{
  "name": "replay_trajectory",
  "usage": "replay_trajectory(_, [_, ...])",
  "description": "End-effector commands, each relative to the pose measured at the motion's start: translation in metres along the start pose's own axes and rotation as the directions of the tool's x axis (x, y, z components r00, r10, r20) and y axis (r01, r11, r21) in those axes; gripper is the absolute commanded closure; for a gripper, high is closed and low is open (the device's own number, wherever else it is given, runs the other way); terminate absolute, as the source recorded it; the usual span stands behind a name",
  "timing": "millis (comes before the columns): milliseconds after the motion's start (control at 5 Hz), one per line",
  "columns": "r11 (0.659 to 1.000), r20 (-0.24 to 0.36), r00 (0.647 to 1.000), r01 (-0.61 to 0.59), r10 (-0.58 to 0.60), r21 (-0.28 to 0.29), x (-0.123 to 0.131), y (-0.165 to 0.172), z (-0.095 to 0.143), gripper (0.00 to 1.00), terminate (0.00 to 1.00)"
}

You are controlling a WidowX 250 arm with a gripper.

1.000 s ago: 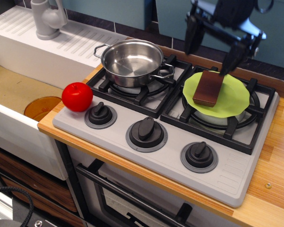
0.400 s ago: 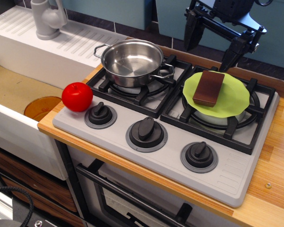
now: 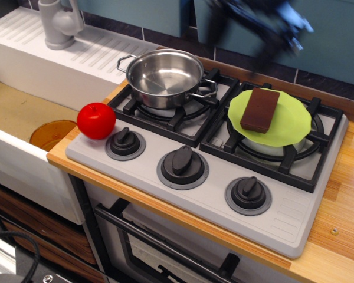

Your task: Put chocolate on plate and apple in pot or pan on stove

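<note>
Lifted up and leftward off the chocolate (image 3: 260, 109), now flat on the plate (image 3: 295, 124) over the right burner, tool (image 3: 253, 26) blurred, spread or pressed unclear; next, down to the apple (image 3: 96, 120) at the stove (image 3: 212, 188) corner, then the empty pan (image 3: 164, 76); wooden desk (image 3: 342, 224), sink left.

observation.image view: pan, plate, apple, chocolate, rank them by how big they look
1-2. pan and plate: about equally wide, too close to rank
3. chocolate
4. apple: close to the chocolate in size, and nearer the camera, so that order is unsure
</note>
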State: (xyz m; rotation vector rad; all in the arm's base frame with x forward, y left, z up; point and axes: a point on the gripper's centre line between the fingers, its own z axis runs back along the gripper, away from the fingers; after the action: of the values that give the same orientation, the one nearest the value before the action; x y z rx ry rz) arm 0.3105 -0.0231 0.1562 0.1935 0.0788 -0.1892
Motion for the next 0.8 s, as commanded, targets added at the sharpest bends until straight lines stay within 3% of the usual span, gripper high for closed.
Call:
replay_trajectory(0, [0.999, 0.078, 0.997, -0.028, 0.026, 0.035, -0.033, 0.055, 0.019, 0.00, 0.00])
replay_trajectory(200, [0.998, 0.080, 0.997, -0.027, 0.022, 0.059, -0.042, 0.079, 0.013, 0.00, 0.00])
replay_trajectory(600, [0.999, 0.095, 0.995, -0.001, -0.002, 0.038, -0.049, 0.118, -0.005, 0.00, 0.00])
